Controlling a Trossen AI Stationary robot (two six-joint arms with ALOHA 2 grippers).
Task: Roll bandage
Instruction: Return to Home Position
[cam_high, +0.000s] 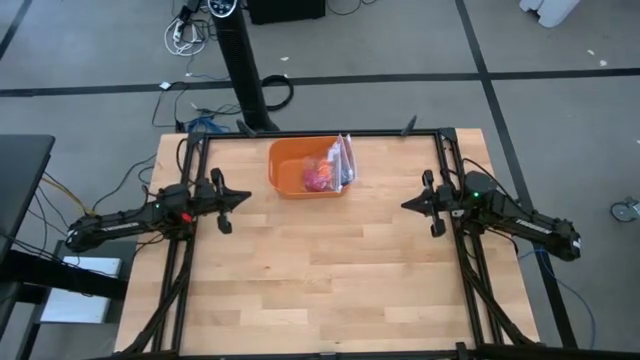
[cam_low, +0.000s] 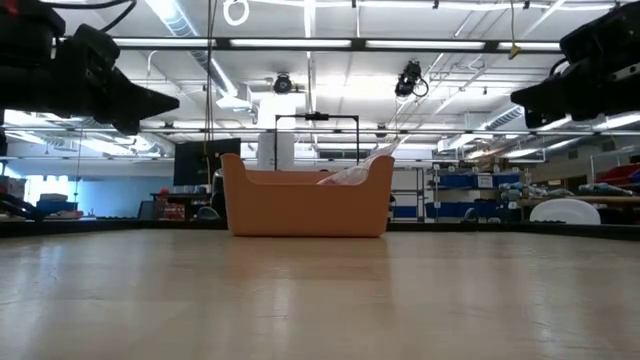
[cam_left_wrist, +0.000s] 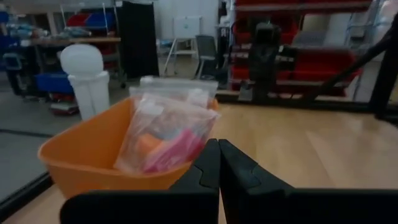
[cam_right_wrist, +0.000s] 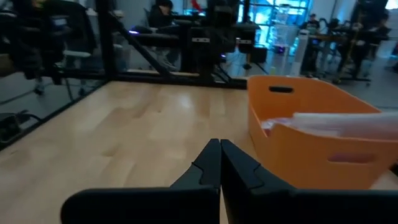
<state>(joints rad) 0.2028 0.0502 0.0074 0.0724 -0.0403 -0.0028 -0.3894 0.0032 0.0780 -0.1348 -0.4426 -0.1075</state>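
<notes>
Bandage bagged in tub; both pincers shut, empty, well clear of it.

Pink bandage (cam_high: 318, 178) sits inside the clear bag (cam_high: 343, 160), which leans in the orange tub (cam_high: 283, 152) midway across the surface (cam_high: 320, 280), by its edge at the top of the high view. Left pincer (cam_high: 243, 197) hangs over the surface's left side, fingers pressed together, gripping nothing. Right pincer (cam_high: 408, 204) mirrors it on the right side, likewise closed on nothing. Both tips point inward. The bandage lies between the two, nearer the left, touching neither.
</notes>
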